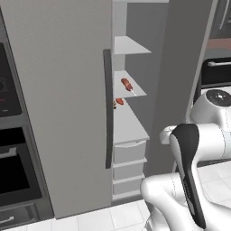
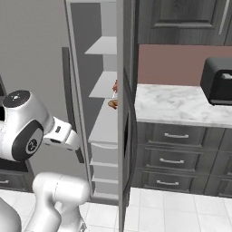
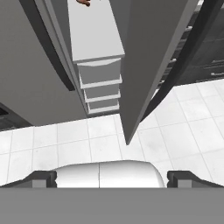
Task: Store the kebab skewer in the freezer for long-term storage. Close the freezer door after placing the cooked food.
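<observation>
**Skewer on the freezer shelf, door open, jaws wide and empty**

I see the kebab skewer (image 1: 127,85) lying flat on a white shelf (image 1: 137,92) inside the freezer (image 1: 131,113). In my left base view its long axis runs diagonally, from the upper left down toward the shelf's front right edge, with the pale stick end poking out at the lower right. It reads as a thin pale stick carrying a few reddish-brown chunks. Just below it, on the next shelf down near the dark handle (image 1: 108,108), sits another small reddish-brown item (image 1: 119,101); I cannot tell what it is. In the right base view the skewer (image 2: 115,86) shows as a reddish sliver, mostly hidden by the edge of the freezer door (image 2: 121,136).

The gripper (image 3: 111,179) stands with its jaws spread fully apart, one finger tip at each lower corner of the hand view. Nothing sits between them and they touch nothing. They look down over the white tiled floor (image 3: 65,144) in front of the freezer's lower drawers (image 3: 99,85).

The freezer door stands open, edge-on toward me, between the shelves and the marble bench (image 2: 181,106) to the right. A black toaster oven (image 2: 218,81) sits on that bench.
</observation>
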Robot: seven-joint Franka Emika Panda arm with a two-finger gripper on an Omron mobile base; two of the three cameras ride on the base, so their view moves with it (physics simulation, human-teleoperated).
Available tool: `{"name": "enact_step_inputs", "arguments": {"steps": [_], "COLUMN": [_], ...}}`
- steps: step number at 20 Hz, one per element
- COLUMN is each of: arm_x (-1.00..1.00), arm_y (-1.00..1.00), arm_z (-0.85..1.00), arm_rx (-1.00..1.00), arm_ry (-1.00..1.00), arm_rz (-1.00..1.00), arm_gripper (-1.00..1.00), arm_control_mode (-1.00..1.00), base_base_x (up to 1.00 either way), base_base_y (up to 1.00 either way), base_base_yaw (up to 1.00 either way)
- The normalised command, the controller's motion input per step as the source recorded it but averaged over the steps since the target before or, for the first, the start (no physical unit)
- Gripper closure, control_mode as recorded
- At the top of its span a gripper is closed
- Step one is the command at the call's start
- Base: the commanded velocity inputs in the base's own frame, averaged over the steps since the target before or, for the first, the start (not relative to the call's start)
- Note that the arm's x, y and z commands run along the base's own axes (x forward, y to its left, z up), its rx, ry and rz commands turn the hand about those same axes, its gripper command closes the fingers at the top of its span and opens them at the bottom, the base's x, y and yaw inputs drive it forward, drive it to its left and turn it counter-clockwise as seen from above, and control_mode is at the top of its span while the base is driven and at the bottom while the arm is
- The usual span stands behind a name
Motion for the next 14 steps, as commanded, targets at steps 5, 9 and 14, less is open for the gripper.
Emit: {"name": "enact_step_inputs", "arguments": {"steps": [5,9,14], "arm_x": [0.0,0.0,0.0], "arm_y": [0.0,0.0,-0.01], "arm_z": [0.0,0.0,0.0], "arm_rx": [0.0,0.0,0.01], "arm_ry": [0.0,0.0,0.0], "arm_rz": [0.0,0.0,0.0], "arm_gripper": [-1.0,-1.0,-1.0], "arm_control_mode": [1.0,1.0,-1.0], "base_base_x": [0.0,0.0,0.0], "base_base_y": [0.0,0.0,0.0], "base_base_yaw": [0.0,0.0,0.0]}}
